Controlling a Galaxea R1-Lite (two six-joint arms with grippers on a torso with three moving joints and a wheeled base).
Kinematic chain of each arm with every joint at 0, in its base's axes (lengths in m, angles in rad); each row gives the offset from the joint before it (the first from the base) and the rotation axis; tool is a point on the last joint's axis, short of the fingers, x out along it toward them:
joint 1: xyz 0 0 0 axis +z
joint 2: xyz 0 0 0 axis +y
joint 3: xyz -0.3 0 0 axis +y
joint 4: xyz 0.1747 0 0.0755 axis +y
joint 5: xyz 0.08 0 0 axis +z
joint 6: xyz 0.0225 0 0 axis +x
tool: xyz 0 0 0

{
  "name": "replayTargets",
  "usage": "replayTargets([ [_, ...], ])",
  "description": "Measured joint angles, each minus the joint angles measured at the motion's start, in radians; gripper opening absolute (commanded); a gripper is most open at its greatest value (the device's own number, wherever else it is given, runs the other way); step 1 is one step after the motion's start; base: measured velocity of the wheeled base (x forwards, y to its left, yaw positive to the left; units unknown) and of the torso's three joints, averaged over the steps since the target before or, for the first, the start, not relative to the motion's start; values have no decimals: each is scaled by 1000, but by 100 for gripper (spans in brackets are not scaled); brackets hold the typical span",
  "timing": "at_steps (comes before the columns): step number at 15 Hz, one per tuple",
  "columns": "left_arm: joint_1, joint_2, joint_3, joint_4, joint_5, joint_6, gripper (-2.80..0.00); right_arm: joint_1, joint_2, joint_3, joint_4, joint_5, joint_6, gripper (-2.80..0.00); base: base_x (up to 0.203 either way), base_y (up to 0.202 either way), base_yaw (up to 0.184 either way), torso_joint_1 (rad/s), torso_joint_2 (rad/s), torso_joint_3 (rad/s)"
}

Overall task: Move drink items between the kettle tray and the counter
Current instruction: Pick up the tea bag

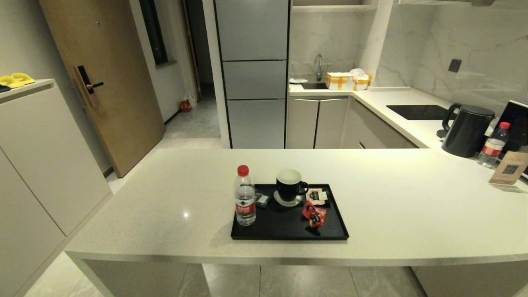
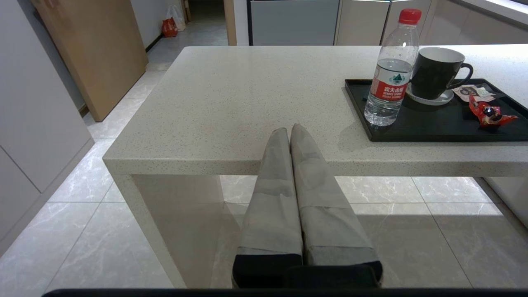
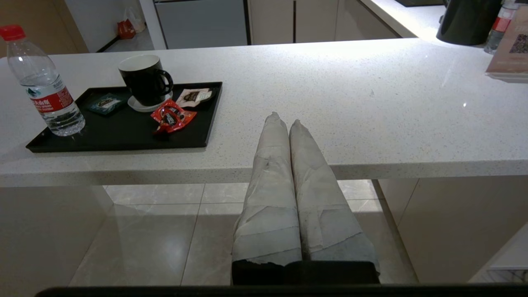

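A clear water bottle [image 1: 245, 197] with red cap and red label stands upright in the near left corner of the black tray [image 1: 288, 231] on the cream speckled counter [image 1: 412, 206]. A crinkly red sachet [image 1: 314, 214] lies on the tray's right half. Both show in the wrist views too: bottle [image 2: 391, 72] [image 3: 44, 87], sachet [image 2: 489, 112] [image 3: 172, 117]. My left gripper [image 2: 290, 128] is shut and empty, held before the counter's front edge, left of the tray. My right gripper [image 3: 283, 119] is shut and empty, before the edge, right of the tray. Neither arm shows in the head view.
A black mug [image 1: 289, 186] on a white coaster, a dark teal packet [image 1: 262, 200] and a pale packet [image 1: 317, 195] share the tray. At the counter's far right stand a black kettle [image 1: 467, 129], a second bottle [image 1: 493, 145] and a card stand [image 1: 509, 169].
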Motion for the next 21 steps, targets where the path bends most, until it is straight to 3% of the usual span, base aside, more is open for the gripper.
replayTargets([
  [21,0,0,0,0,0,0,-280,0,0,-2,5,0,-3,-280,0,0,0,0,0,0],
])
